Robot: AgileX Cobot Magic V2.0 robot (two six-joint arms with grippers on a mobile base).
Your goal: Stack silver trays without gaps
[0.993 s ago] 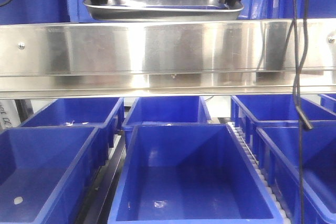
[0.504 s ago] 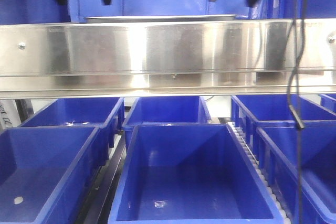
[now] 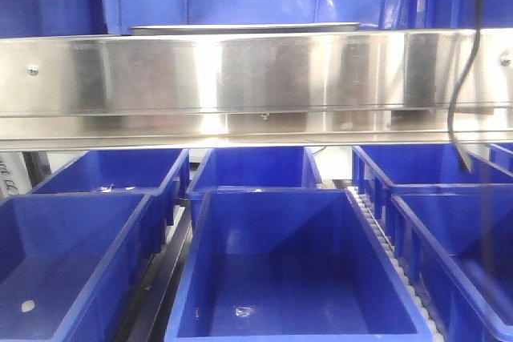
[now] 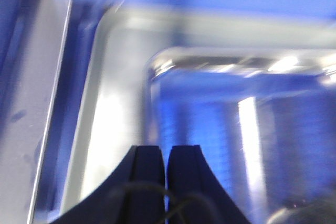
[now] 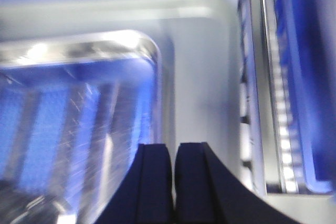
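Bright, blue-tinted light; glare on the steel rail (image 3: pixel 256 78); wrist views blurred.

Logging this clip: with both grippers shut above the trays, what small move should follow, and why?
Probably keep lifting both arms clear. The left gripper and right gripper are shut on nothing, and the silver trays already sit low behind the steel rail.

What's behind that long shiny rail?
A silver tray peeks over the rail; only its rim shows. Whether more trays sit under it is hidden here.
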